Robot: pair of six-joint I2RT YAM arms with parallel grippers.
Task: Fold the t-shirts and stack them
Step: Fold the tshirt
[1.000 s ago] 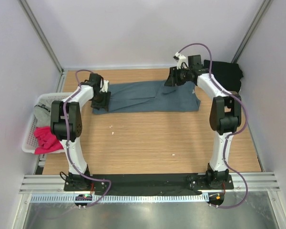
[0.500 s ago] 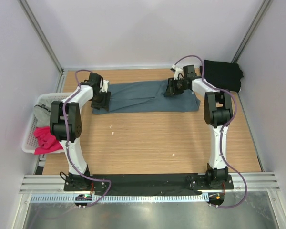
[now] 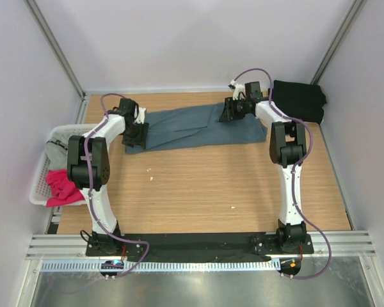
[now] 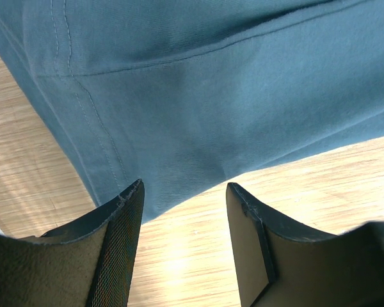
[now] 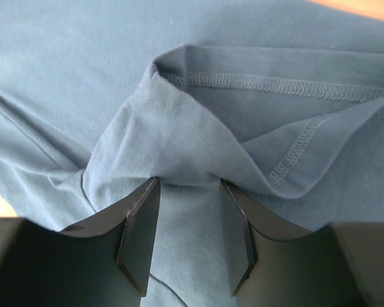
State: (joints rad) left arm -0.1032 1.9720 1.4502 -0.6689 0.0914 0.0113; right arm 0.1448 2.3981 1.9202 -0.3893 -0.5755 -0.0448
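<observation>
A slate blue-grey t-shirt [image 3: 192,128] lies spread along the back of the table. My left gripper [image 3: 138,133] is at its left end; in the left wrist view [image 4: 185,184] the jaws are open and empty over the shirt's edge, with its corner showing between the tips. My right gripper [image 3: 230,111] is on the shirt's upper right part; in the right wrist view [image 5: 189,181] the jaws are apart, with cloth lying between them and a fold of the shirt [image 5: 179,141] bunched at the tips. A black t-shirt [image 3: 299,101] lies folded at the back right.
A white slatted basket [image 3: 38,182] stands off the table's left edge, holding a light grey shirt [image 3: 56,152] and a bright pink shirt [image 3: 61,187]. Walls close in the back and both sides. Small white specks lie on the wood.
My right gripper has moved left and down onto the shirt, and the shirt's right part has shifted and bunched a little. The left arm has not moved.
</observation>
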